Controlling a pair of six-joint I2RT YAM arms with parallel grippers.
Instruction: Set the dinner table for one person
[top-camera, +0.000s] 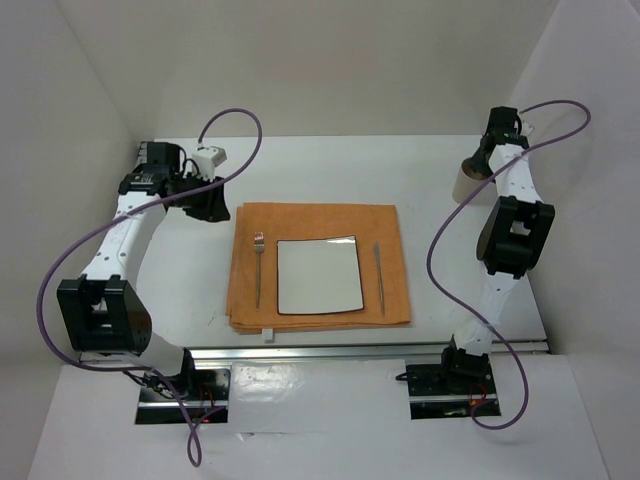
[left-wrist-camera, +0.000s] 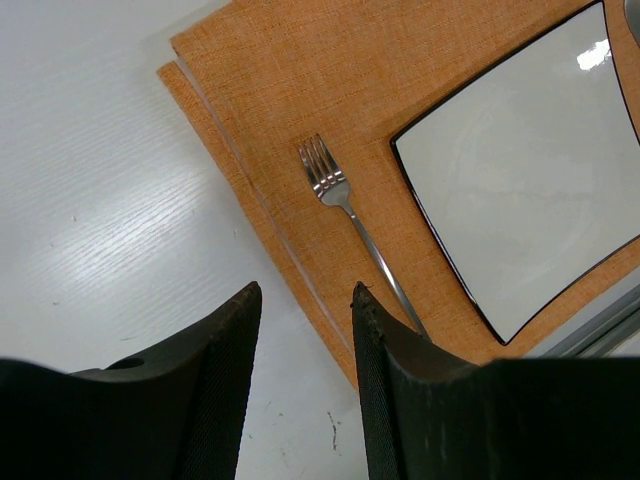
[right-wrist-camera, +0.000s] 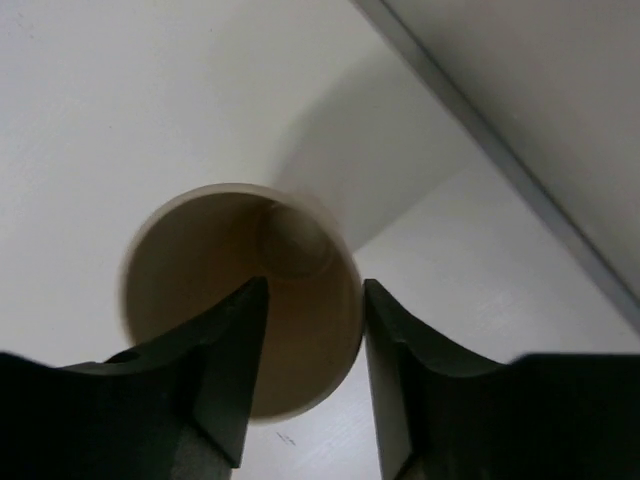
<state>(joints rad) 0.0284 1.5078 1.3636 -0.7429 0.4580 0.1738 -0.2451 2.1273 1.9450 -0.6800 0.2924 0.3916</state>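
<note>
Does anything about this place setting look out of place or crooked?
Only the beige cup: it stands off the orange cloth, far to the right, under the right gripper. The folded cloth's layers sit offset along its left edge.

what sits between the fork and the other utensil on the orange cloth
The white black-rimmed plate, with the fork on its left and the thin utensil on its right; the top external view shows all three.

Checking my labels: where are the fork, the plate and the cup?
fork (left-wrist-camera: 322, 176), left wrist view, base of the tines.
plate (top-camera: 318, 276), top external view, bare white centre.
cup (right-wrist-camera: 195, 265), right wrist view, inner wall.
</note>
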